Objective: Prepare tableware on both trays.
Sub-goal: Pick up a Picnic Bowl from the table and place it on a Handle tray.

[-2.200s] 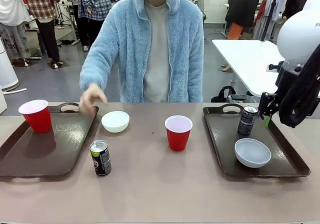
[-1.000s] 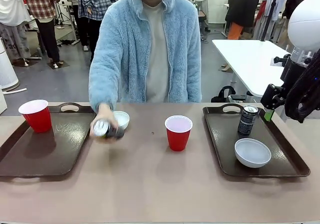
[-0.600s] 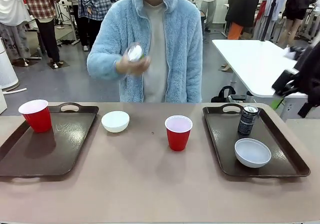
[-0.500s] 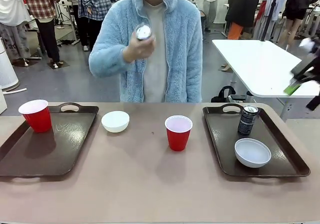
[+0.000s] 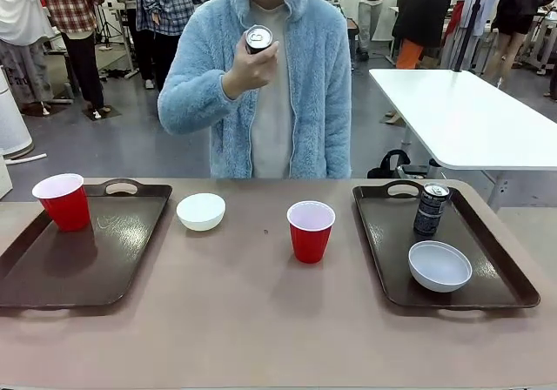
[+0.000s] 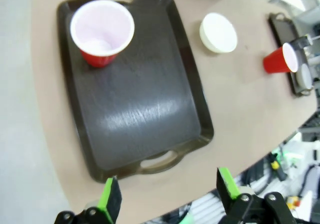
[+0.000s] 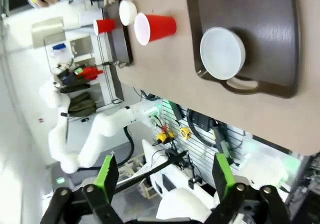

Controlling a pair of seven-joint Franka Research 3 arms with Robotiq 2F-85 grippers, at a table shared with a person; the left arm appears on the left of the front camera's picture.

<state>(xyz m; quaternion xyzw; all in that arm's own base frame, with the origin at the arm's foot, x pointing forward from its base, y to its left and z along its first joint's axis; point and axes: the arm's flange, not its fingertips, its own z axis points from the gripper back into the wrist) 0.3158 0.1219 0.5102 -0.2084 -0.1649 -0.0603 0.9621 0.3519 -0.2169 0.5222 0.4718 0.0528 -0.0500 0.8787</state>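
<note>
My left end effector [image 6: 166, 190] hangs wide and empty in front of the left tray [image 6: 150, 109], which carries one cup [image 6: 101, 31]; my right end effector [image 7: 164, 174] is wide and empty too, high up and clear of the right tray [image 5: 387, 242] with its can [image 5: 430, 209] and bowl [image 5: 439, 265]. A second bowl [image 5: 201, 211] and second cup [image 5: 310, 231] stand on the table [image 5: 261, 320] between the trays; the person's hand [image 5: 248, 70] holds the other can [image 5: 258, 38] at chest height.

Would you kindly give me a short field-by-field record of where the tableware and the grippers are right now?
left tray: holds corner red cup
right tray: holds standing can, near bowl
table: far bowl, middle red cup
person's hand: raised can
left gripper: open, empty, facing left tray
right gripper: open, empty
</note>
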